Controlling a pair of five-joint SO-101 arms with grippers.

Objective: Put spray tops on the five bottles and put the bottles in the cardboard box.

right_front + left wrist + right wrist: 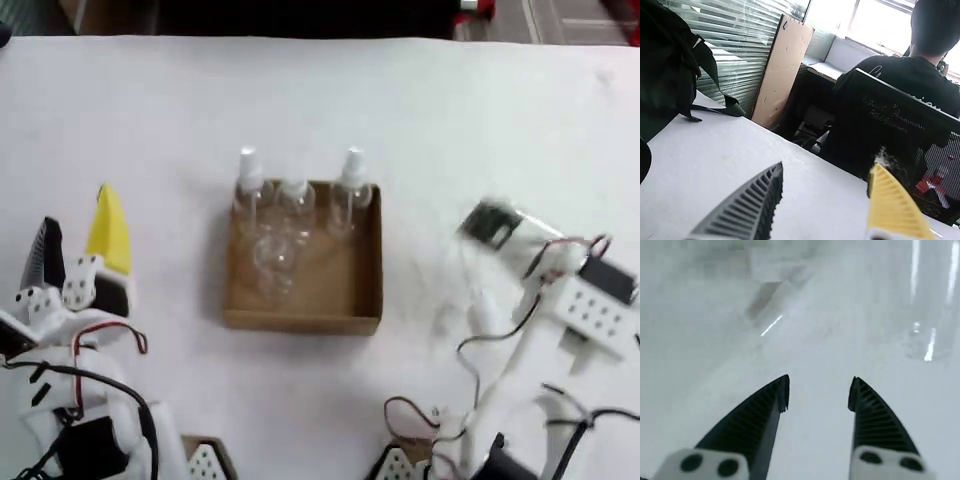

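Note:
The cardboard box (pixel 365 270) lies at the table's middle. Three clear bottles stand along its far wall: two carry white spray tops (pixel 248 162) (pixel 352 162), and the middle bottle (pixel 295 200) is between them. Another clear bottle (pixel 272 258) lies on the box floor. My left gripper (pixel 78 240) (pixel 827 167), with one yellow and one black finger, stands open and empty left of the box. My right gripper (pixel 482 224) (pixel 818 390) is open to the right of the box, low over the table. A clear bottle (pixel 935 300) lies just ahead of its fingers, off to one side.
Cables and arm bases crowd the table's near edge (pixel 430 440). A black bag (pixel 670 65) rests on the table's far left. A person sits in a chair (pixel 900 125) beyond the table edge.

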